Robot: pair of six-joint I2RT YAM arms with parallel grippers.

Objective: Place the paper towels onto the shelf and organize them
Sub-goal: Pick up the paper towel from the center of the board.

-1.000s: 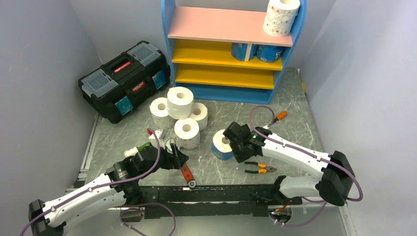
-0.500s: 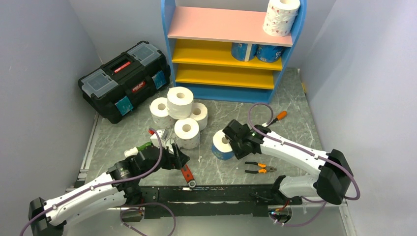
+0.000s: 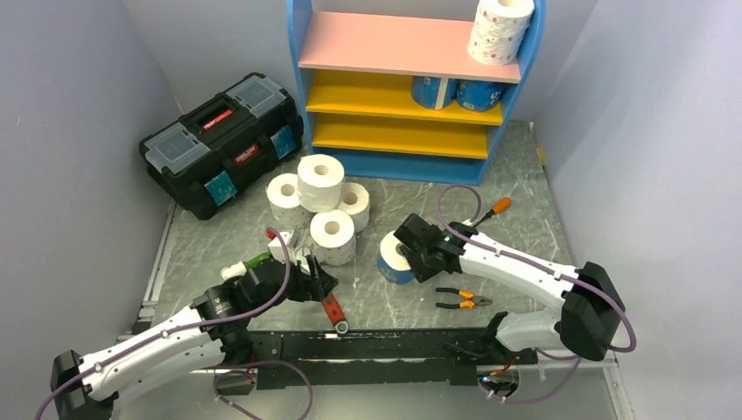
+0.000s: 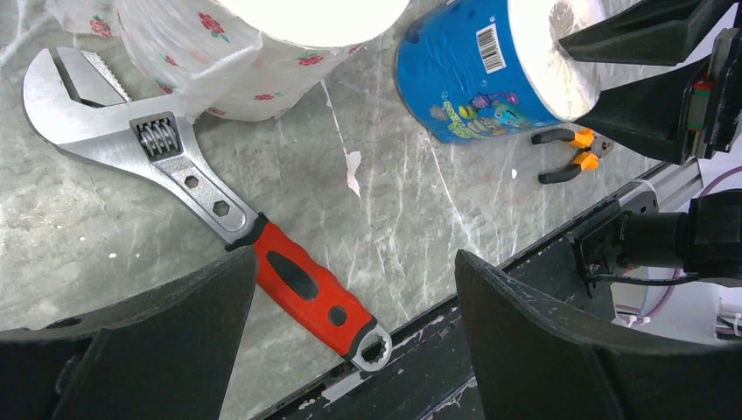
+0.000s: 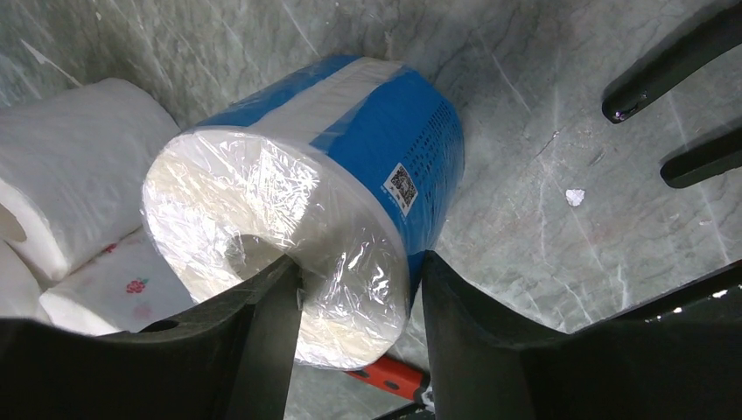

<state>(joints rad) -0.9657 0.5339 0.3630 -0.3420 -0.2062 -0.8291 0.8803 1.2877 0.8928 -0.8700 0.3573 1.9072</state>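
The blue-wrapped roll [image 5: 350, 166] stands upright on the tabletop [image 3: 525, 192], just beside the white rolls [image 3: 319, 188] and well apart from the shelf [image 3: 394, 44]. The right tool [image 5: 359, 269] has one finger at its core and one outside, but I cannot tell if it clamps. The left tool [image 4: 354, 262] is released and empty, above a wrench [image 4: 219, 208].

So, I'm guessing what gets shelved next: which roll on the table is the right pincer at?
The blue-wrapped roll, the only blue one on the table; the right pincer straddles its wall.

Glossy crinkled plastic film wraps the blue paper roll [image 5: 385, 131].
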